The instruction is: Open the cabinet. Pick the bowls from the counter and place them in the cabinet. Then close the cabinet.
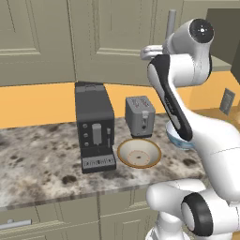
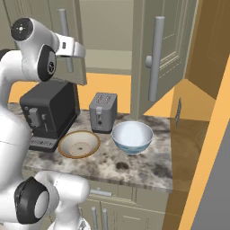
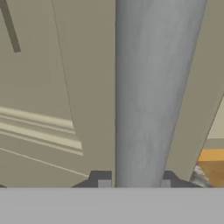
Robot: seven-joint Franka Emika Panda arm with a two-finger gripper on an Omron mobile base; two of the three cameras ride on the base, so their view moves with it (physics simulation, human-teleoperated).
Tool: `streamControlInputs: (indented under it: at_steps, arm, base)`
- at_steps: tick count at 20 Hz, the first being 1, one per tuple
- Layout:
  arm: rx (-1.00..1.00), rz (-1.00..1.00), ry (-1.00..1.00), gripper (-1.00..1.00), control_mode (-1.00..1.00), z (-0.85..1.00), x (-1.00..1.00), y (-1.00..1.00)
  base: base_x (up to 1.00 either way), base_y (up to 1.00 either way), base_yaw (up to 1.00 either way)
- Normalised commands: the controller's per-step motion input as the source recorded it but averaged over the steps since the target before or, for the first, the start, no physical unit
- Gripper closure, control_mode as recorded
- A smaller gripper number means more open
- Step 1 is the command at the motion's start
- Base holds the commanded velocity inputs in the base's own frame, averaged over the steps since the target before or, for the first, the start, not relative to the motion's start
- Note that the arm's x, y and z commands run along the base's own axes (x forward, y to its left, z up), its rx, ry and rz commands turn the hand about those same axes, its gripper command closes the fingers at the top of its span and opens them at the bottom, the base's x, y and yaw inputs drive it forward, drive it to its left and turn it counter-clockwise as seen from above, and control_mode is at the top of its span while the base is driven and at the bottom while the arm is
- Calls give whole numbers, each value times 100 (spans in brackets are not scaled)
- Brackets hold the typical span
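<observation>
Bowls two on counter (tan, white); toaster one

arm raised high, elbow bent | jaws (tips barely visible) part-open, pointed forward

Orange wall is seen behind; a grey outlet plate is mounted on it. Beige base drawers are fitted below, lit evenly.

Two bowls – tan, white-blue – one toaster, one coffee machine, several door handles
</observation>
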Motion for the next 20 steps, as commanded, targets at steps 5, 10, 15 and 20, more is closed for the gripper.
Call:
streamControlInputs:
  at_steps: [5,10,15,20]
  arm:
    - [0,-8,0,100,-100,2,-61,34]
    - [0,-9,0,100,-100,2,-64,31]
    - [0,-9,0,100,-100,1,-62,33]
    - [0,-9,1,100,-100,0,-40,32]
  base:
    - [0,0,0]
    - [0,0,0]
    - [0,0,0]
    - [0,0,0]
